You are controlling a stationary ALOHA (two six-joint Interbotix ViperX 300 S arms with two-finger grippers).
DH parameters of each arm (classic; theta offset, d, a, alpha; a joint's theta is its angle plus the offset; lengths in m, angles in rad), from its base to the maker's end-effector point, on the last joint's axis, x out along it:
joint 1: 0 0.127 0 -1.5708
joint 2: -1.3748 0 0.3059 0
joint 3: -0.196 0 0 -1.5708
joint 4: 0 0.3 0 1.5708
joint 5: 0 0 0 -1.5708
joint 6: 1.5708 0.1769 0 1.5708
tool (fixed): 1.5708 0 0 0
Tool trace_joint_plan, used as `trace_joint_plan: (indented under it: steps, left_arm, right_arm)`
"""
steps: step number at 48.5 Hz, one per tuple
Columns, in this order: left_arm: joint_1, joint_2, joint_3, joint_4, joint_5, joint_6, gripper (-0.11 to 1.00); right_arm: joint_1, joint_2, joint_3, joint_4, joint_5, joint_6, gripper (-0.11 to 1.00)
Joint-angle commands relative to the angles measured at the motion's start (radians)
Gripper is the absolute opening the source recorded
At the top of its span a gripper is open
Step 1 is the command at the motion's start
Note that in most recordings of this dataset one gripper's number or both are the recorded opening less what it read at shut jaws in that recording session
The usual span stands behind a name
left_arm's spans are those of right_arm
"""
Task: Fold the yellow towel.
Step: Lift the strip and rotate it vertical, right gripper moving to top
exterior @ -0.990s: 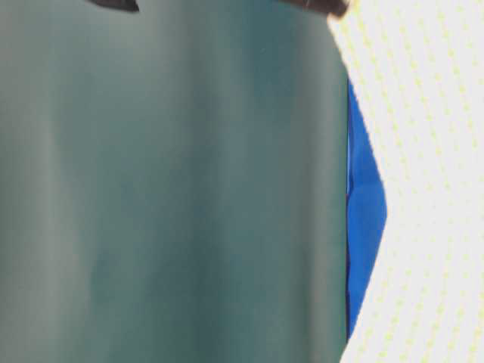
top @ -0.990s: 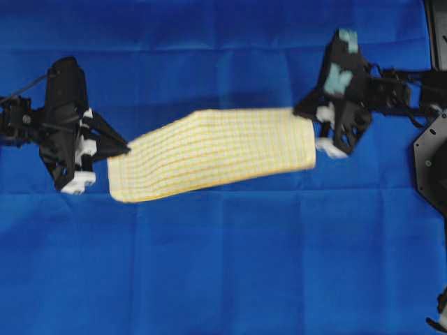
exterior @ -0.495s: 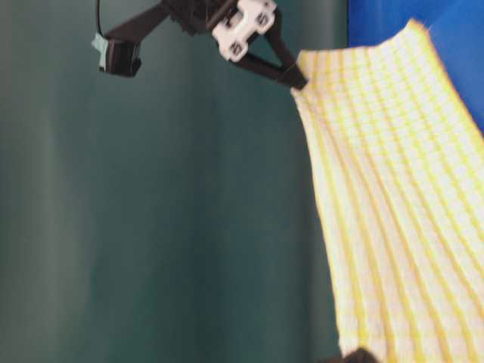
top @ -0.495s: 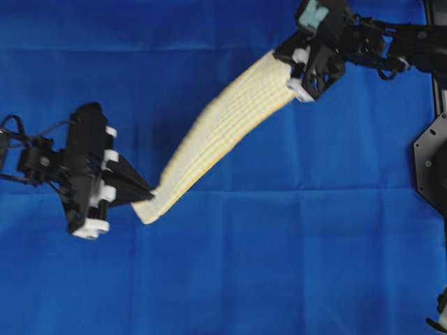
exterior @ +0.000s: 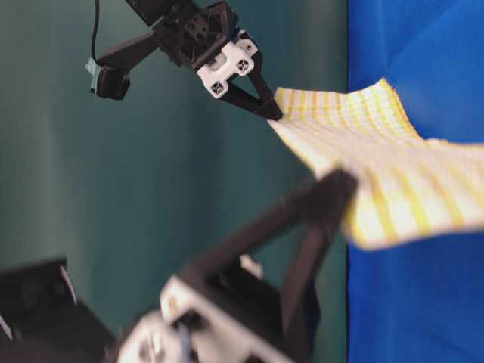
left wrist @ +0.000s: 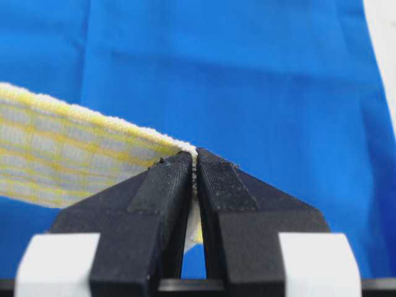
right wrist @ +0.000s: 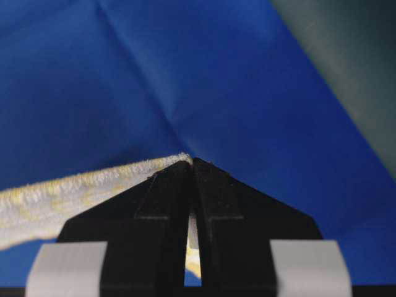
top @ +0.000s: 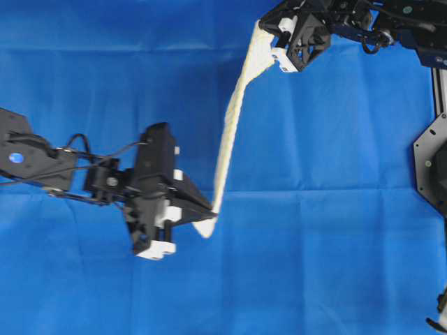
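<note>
Stretching steeply up-down overhead, yellow towel (top: 230,125), seemingly edge-on, ends pinched by left pincer (top: 211,209), right pincer (top: 261,26)

The yellow towel (exterior: 378,162) hangs stretched between two grippers — right gripper (exterior: 274,115) and blurred left gripper (exterior: 342,183) — against the blue sheet (exterior: 416,45).

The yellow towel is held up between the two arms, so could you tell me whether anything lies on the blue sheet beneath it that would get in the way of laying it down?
Nothing visible does. The yellow towel hangs between the left gripper and right gripper, and the blue sheet below shows only creases.
</note>
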Motion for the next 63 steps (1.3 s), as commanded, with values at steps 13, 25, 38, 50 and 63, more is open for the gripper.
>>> trace_joint_plan:
  steps: [13, 25, 38, 50, 63]
  left_arm:
    - [-0.026, 0.144, -0.265, 0.006, 0.018, 0.075, 0.02]
    - [-0.026, 0.212, -0.376, 0.008, 0.074, 0.147, 0.02]
    - [-0.026, 0.224, -0.394, 0.008, 0.083, 0.152, 0.02]
    - [-0.025, 0.25, -0.433, 0.009, 0.078, 0.158, 0.02]
    - [-0.014, 0.296, -0.476, 0.011, 0.077, 0.16, 0.02]
  right_arm:
    - [-0.083, -0.015, -0.026, -0.035, -0.005, -0.002, 0.01]
    - [-0.092, -0.035, -0.005, -0.048, -0.003, -0.002, 0.0]
    - [-0.104, -0.067, 0.021, -0.049, -0.003, -0.002, 0.01]
    - [-0.12, -0.164, 0.087, -0.051, 0.002, 0.0, 0.01]
    - [-0.129, -0.195, 0.115, -0.051, 0.035, 0.0, 0.01]
